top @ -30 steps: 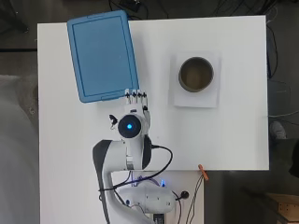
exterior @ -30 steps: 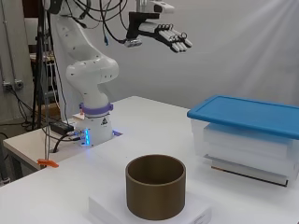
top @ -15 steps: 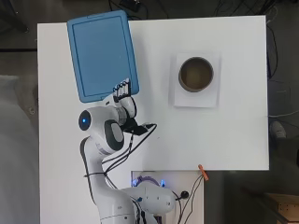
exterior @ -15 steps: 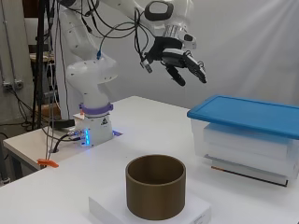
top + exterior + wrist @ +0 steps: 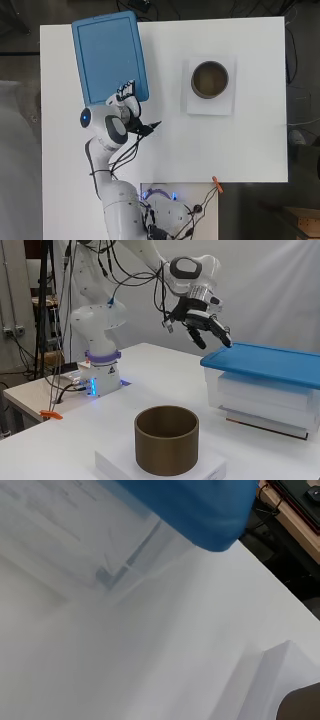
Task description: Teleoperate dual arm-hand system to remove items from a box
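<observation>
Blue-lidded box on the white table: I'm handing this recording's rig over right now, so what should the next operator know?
Hand: open, holding nothing, in the air by the near corner of the blue lid; contact not visible.
Clear box: closed, lid on, white contents visible through the walls.
Brown cylindrical container: on a white block, apart from the box.
Done: nothing removed.
Left: take off the lid, lift items out.

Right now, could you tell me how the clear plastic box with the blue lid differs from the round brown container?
The clear plastic box with the blue lid is rectangular, see-through and closed, whereas the round brown container is cylindrical, opaque and open-topped. The box rests directly on the white table; the container stands on a flat white block. Both sit upright, untouched by the robot hand.
</observation>
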